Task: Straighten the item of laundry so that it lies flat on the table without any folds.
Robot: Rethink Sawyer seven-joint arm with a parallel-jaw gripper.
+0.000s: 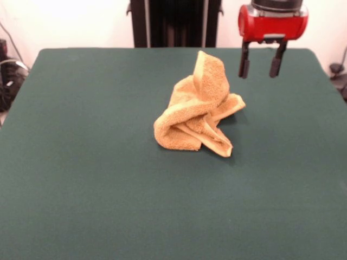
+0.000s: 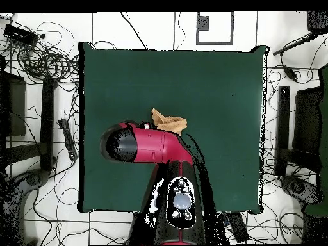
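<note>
The item of laundry (image 1: 198, 111), a golden-orange terry towel, sits crumpled in a heap near the middle of the dark green table (image 1: 81, 162), with one corner standing up and several folds below. My gripper (image 1: 262, 65) hangs open above the table, up and to the right of the towel, touching nothing. In the overhead view only a small part of the towel (image 2: 168, 121) shows past the red arm (image 2: 150, 145), which hides the rest and the gripper.
Cables and dark equipment (image 2: 38, 57) lie on the floor around the table (image 2: 218, 83). Black stands (image 2: 282, 128) line the sides. The robot's pedestal (image 1: 174, 21) rises behind the far edge.
</note>
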